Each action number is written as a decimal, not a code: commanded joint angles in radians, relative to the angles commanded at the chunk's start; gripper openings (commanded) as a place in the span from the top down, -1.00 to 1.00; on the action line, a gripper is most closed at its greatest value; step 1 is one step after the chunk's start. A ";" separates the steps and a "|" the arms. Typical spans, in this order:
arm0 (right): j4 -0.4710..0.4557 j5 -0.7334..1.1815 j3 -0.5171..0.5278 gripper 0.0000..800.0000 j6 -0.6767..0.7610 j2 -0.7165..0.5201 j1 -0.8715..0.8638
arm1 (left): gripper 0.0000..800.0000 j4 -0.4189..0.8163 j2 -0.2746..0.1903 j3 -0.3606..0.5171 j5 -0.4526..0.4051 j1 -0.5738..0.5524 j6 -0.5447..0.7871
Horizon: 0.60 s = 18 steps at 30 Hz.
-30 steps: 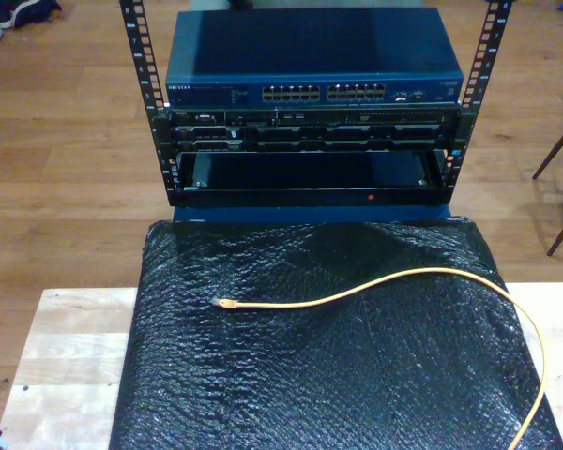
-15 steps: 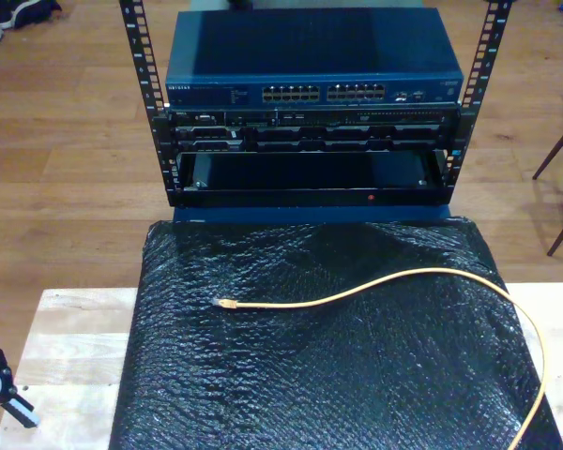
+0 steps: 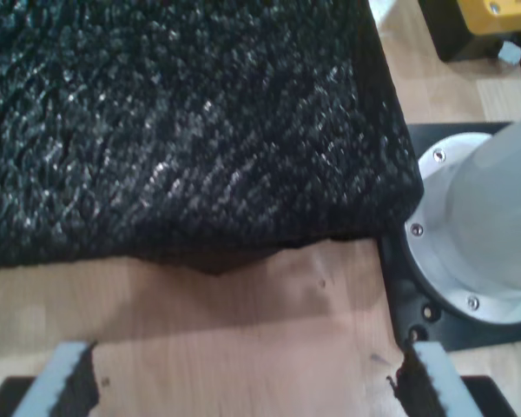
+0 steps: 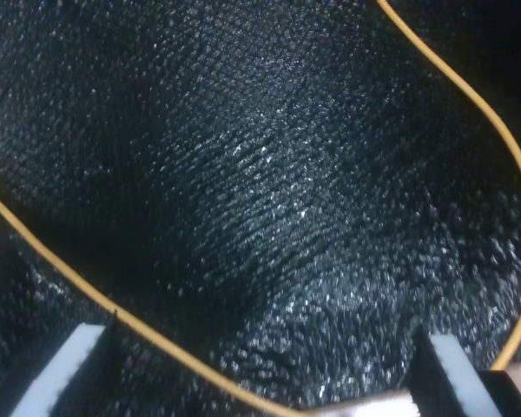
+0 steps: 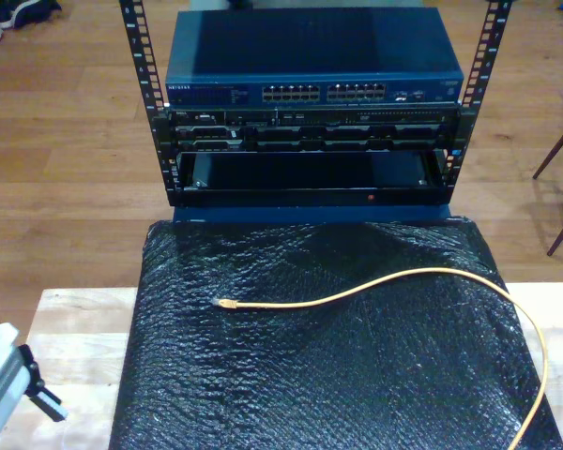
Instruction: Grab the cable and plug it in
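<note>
— Where's the cable (image 5: 375,284)?

— On the black mat (image 5: 310,394), plug toward the exterior view's left, rest curving off its near right edge.

— And the grippers?

— My first gripper (image 3: 243,382) hangs spread, empty, over bare wood (image 3: 243,321) beside the mat's edge. My second gripper (image 4: 260,382) is spread over the mat, cable looping around, tip cut off.

Crinkled, glossy black plastic sheet (image 5: 338,375), rough and glinting. Pale, smooth matt wood table (image 5: 75,337) beneath. Smooth yellow-orange cable (image 5: 375,286); blue metal switch (image 5: 310,56).
</note>
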 joint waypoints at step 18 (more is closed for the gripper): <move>-0.038 -0.245 0.003 -0.97 0.261 0.031 0.476 | -1.00 0.000 0.000 -0.075 0.000 -0.018 -0.107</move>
